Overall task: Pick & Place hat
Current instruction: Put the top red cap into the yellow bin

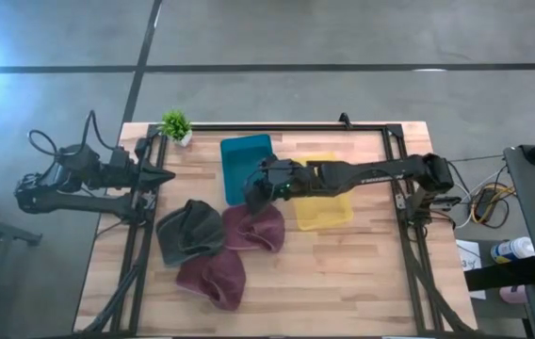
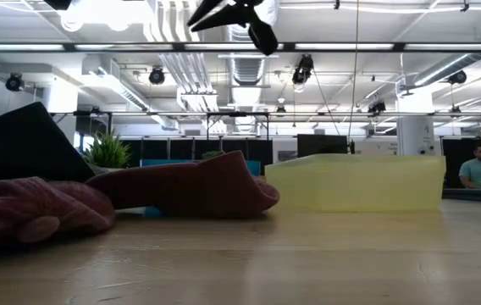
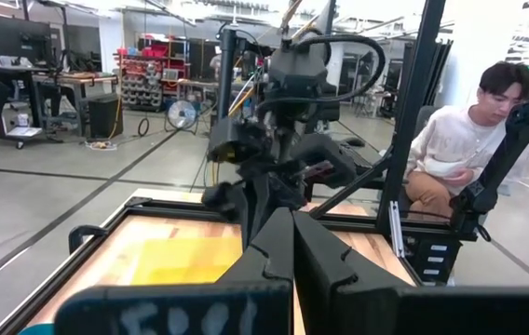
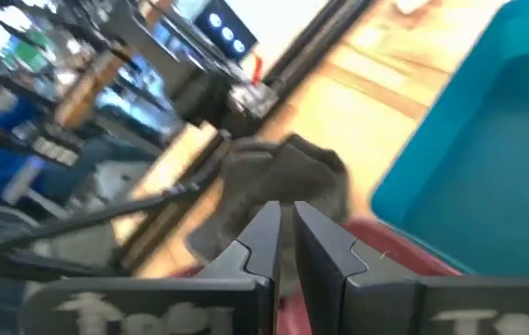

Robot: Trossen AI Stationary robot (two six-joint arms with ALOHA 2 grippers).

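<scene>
Three knit hats lie on the wooden table: a grey one [image 1: 190, 232], a maroon one [image 1: 254, 227] beside it, and a second maroon one [image 1: 213, 279] nearer the front edge. My right gripper [image 1: 252, 194] hangs shut and empty, high above the table, over the near edge of the teal bin [image 1: 247, 162] and the first maroon hat. In the right wrist view, its fingers [image 4: 285, 228] point toward the grey hat [image 4: 283, 177]. In the low view, it [image 2: 242, 17] shows at the top. My left gripper [image 1: 161, 176] waits shut at the table's left edge.
A yellow bin [image 1: 323, 203] stands right of the teal bin, under the right arm. A small potted plant [image 1: 175, 124] stands at the far left corner. A black frame [image 1: 277, 126] runs around the table. A person sits beyond the table's right side [image 3: 460, 140].
</scene>
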